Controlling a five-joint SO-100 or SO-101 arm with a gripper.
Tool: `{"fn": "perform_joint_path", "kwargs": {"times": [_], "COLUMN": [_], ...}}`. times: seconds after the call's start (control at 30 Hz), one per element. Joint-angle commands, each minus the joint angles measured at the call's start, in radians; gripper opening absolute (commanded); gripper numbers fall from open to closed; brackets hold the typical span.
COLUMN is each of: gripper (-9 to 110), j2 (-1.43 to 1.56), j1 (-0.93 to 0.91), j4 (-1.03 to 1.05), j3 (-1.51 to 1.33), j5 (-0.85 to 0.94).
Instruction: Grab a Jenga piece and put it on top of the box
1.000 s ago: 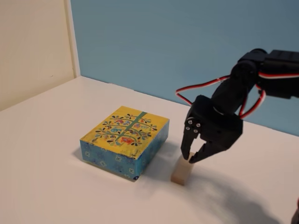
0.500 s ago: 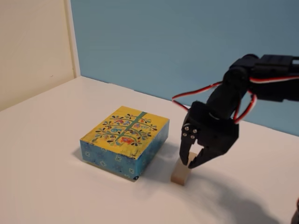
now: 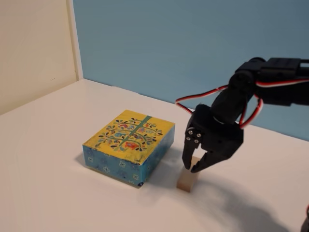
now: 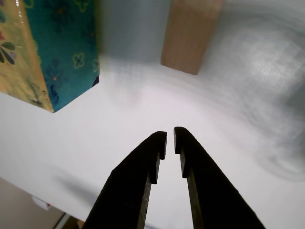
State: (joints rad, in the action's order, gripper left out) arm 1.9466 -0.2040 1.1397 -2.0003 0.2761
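Fixed view, left to right: the box point(image 3: 129, 146) sits on the table point(image 3: 48, 183), with 1 Jenga piece point(image 3: 187, 178) lying flat just right of it. The gripper point(image 3: 189, 166) has shifted left and lower over 1 second; its fingers are nearly pressed together, pinching nothing. Judgement: grasp not begun, and the jaws must spread first.

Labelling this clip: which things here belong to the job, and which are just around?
Job:
- Jenga piece
- box
- gripper, nearly closed, holding nothing

Just around:
- white table
- blue back wall
- cream side panel
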Motion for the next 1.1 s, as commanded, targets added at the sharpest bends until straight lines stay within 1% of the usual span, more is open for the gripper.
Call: {"fn": "perform_joint_path", "kwargs": {"times": [0.0,0.17,0.47,1.07], "gripper": [2,7,11,11], "j2": [0.003,0.003,-0.006,-0.025], "j1": [-0.002,-0.005,-0.029,-0.092], "j4": [-0.011,-0.015,-0.017,-0.008], "j3": [0.02,0.02,0.008,-0.049], "j5": [0.008,0.014,0.037,0.038]}}
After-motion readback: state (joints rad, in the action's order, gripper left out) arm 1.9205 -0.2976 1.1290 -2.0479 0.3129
